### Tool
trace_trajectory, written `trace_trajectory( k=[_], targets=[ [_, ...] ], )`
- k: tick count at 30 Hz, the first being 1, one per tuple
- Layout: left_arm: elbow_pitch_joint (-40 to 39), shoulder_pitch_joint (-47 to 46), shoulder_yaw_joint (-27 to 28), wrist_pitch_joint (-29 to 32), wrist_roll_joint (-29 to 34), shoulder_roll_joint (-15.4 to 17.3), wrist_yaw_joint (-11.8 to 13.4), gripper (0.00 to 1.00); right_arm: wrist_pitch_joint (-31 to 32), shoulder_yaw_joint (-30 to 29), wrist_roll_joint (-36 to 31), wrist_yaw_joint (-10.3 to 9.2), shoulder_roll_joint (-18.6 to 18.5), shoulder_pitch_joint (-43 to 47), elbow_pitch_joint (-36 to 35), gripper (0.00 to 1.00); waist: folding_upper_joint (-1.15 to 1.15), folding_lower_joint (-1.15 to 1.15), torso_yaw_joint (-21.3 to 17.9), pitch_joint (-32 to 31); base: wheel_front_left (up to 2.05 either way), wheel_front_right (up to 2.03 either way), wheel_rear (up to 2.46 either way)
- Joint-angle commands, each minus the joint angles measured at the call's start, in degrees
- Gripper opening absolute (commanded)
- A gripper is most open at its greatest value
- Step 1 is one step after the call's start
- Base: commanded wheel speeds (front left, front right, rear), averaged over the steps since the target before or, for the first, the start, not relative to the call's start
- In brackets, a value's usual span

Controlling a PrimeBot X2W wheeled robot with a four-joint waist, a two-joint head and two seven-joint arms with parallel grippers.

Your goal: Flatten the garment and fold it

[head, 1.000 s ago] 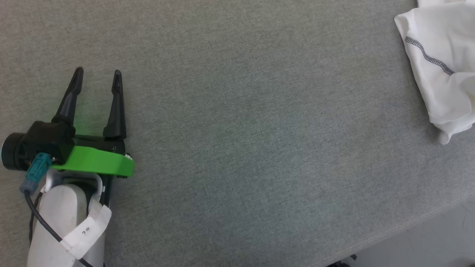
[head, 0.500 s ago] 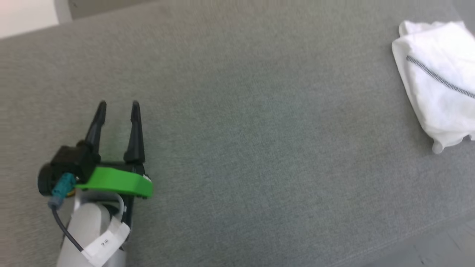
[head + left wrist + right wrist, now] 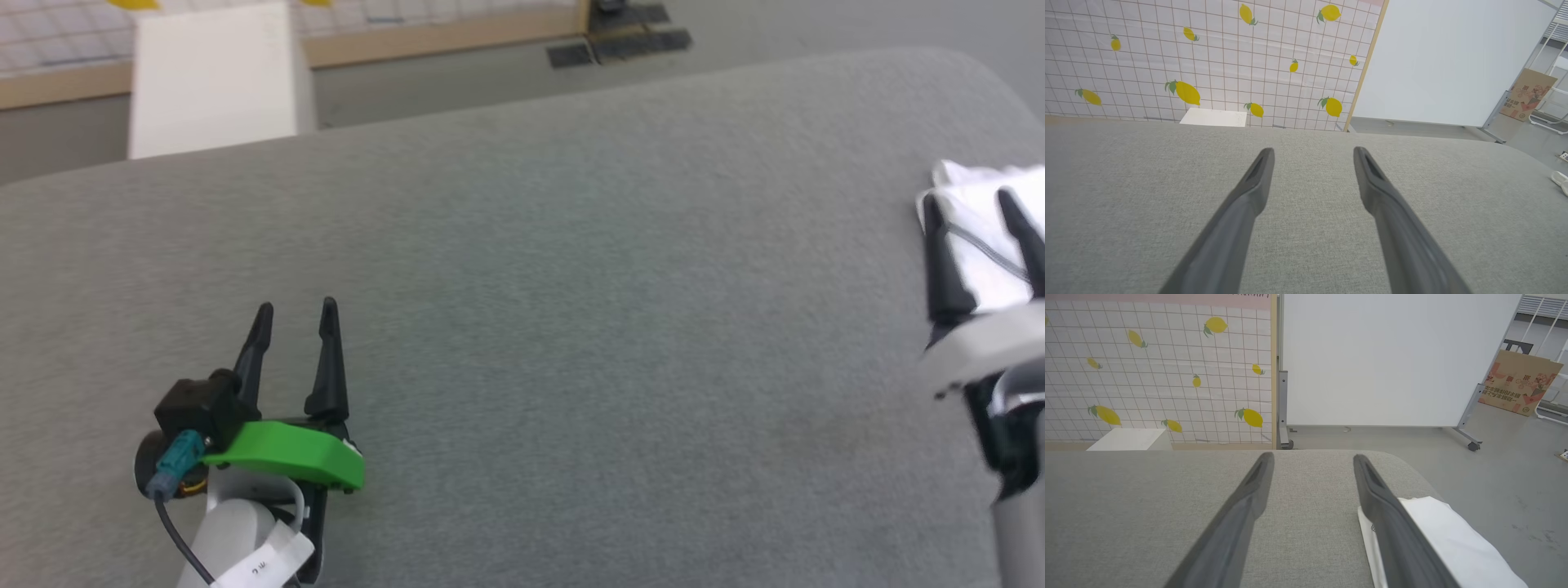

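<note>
Folded-looking white fabric T-shirt with grey stitching [image 3: 1437,535] sits bundled at the right edge of the grey cloth-covered table [image 3: 571,286], probably parked as finished. Right gripper [image 3: 968,198] is over it, fingers spread, empty. Left gripper [image 3: 296,307] is spread too, idle over the table's left part. White tape label [image 3: 261,563] on its forearm is unreadable.

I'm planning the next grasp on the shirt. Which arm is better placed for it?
Right. The right gripper is open close by the garment; the left gripper, also open, sits far away across the grey surface.
</note>
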Motion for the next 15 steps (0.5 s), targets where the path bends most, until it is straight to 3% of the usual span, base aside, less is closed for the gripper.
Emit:
trace_trajectory(
  k=[1,8,15],
  targets=[
    [0.33,0.79,-0.1,-0.48,-0.07,-0.46,0.15,1.0,-1.54,0.63,0.29,-0.1,1.07,2.2,-1.57,1.0,0.0,0.01,5.22,-4.82,0.0,0.0,0.0],
    [1.24,1.98,-1.37,-0.5,0.21,-1.28,-0.5,1.0,-8.11,2.74,-0.97,-0.1,5.33,10.5,-5.56,1.0,0.0,0.01,8.95,-6.95,0.0,0.0,0.0],
    [1.13,3.08,-1.91,-0.51,0.67,-1.69,-0.23,1.0,-9.99,3.18,-3.55,-0.1,8.03,15.38,-7.92,1.0,0.0,0.01,11.09,-7.8,0.0,0.0,0.0]
  ],
)
